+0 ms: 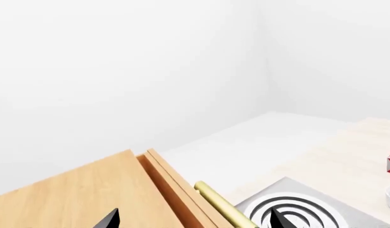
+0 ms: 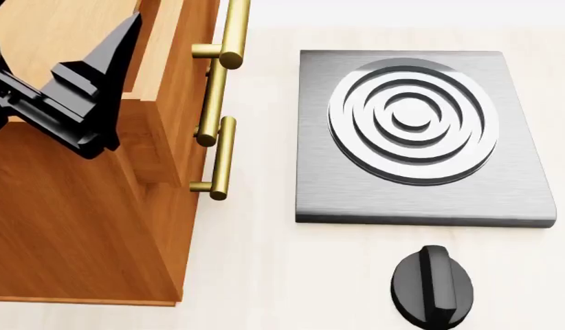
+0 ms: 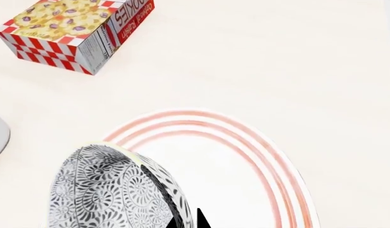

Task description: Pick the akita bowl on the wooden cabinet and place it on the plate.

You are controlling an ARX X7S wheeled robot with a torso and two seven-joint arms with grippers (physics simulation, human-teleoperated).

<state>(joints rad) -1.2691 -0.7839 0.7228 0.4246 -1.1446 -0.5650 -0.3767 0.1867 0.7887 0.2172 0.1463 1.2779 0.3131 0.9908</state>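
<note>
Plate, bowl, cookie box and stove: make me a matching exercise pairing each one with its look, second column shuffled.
Things:
1. plate
2. akita bowl
3. cookie box
4. stove

Looks:
A. grey square slab with raised concentric rings
B. black-and-white floral pattern on its outside
C. red-and-white checked edges, picture of cookies on top
D. white with red rings around the rim

Pairs: 1-D, 2-B, 3-C, 4-A
</note>
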